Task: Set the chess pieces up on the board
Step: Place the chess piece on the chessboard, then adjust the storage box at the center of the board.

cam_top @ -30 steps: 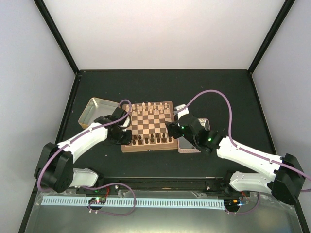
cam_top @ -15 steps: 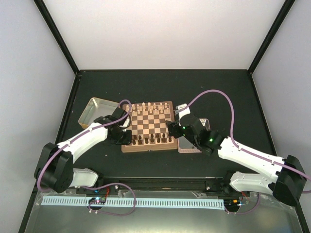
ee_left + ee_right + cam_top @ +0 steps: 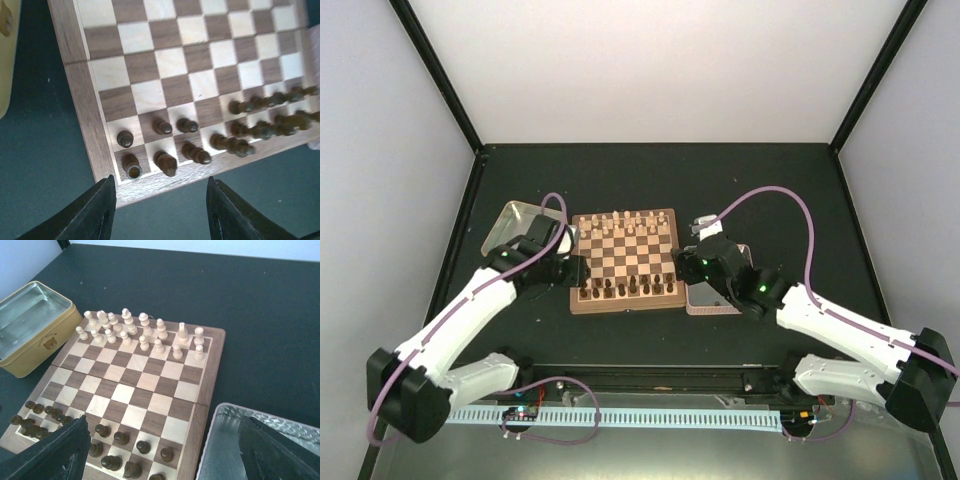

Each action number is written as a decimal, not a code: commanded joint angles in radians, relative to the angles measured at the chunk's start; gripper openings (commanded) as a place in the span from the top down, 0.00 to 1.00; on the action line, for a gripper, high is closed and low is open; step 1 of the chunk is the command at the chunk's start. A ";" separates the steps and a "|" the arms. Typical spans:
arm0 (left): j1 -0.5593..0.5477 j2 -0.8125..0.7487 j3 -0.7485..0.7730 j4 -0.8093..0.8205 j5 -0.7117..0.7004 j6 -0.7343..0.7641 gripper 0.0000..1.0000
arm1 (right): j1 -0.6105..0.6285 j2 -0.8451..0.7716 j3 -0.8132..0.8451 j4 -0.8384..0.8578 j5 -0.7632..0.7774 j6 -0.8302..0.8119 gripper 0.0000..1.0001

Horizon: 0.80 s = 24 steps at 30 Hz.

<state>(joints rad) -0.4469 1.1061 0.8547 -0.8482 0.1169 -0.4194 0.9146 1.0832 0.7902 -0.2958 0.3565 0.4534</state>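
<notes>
From above, the board (image 3: 624,261) lies in the middle of the dark table (image 3: 780,190), with the gold tin (image 3: 515,228) just beside its left edge and the silver tin (image 3: 715,296) against its right edge (largely hidden under the right arm). The dark chess pieces (image 3: 625,288) stand in the two near rows and the pale pieces (image 3: 625,222) in the two far rows. The left claw (image 3: 578,272) sits at the board's near-left corner; the right claw (image 3: 682,262) is at the board's right rim.

The left wrist camera looks down at the board's (image 3: 80,90) near-left corner. The left claw (image 3: 162,210) is spread, with nothing between its fingers (image 3: 97,212), and it hangs over the near rim and the table beyond it. The dark chess pieces (image 3: 165,162) fill the corner squares just ahead of it, and the row running off to the right is blurred. A sliver of the gold tin (image 3: 5,60) shows at the left edge.

The right wrist camera takes in the whole board (image 3: 200,425). The right claw (image 3: 165,460) is spread wide and holds nothing. The pale pieces (image 3: 142,335) are on the far side, the dark chess pieces (image 3: 115,440) on the near side. The gold tin (image 3: 35,325) is on the left (its inside looks bare) and the silver tin (image 3: 250,440) is at lower right.
</notes>
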 commanded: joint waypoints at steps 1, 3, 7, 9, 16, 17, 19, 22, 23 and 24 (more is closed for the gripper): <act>0.003 -0.137 0.051 0.015 -0.024 0.018 0.47 | -0.043 -0.022 0.034 -0.146 0.022 0.112 0.20; 0.004 -0.199 0.051 0.048 -0.028 0.020 0.47 | -0.070 -0.025 0.041 -0.212 0.010 0.148 0.20; 0.004 -0.321 0.020 0.145 -0.034 0.016 0.43 | -0.133 -0.020 0.040 -0.353 -0.007 0.239 0.21; 0.004 -0.371 -0.006 0.191 -0.021 0.012 0.40 | -0.169 -0.019 0.025 -0.411 -0.014 0.278 0.21; 0.004 -0.405 -0.034 0.219 0.013 -0.014 0.38 | -0.237 -0.076 -0.055 -0.555 -0.083 0.386 0.20; 0.004 -0.399 -0.038 0.220 0.019 -0.016 0.39 | -0.237 -0.098 -0.078 -0.567 -0.109 0.399 0.20; 0.004 -0.390 -0.042 0.225 0.030 -0.020 0.38 | -0.237 -0.130 -0.116 -0.570 -0.167 0.428 0.20; 0.004 -0.381 -0.053 0.230 0.043 -0.028 0.38 | -0.237 -0.179 -0.190 -0.537 -0.254 0.486 0.20; 0.004 -0.379 -0.057 0.235 0.048 -0.030 0.38 | -0.237 -0.191 -0.214 -0.520 -0.268 0.504 0.20; 0.004 -0.379 -0.062 0.239 0.051 -0.034 0.38 | -0.237 -0.199 -0.235 -0.500 -0.273 0.520 0.20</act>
<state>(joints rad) -0.4465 0.7246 0.8070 -0.6521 0.1364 -0.4339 0.6819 0.9207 0.6159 -0.8158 0.1799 0.8719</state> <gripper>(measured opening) 0.617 0.802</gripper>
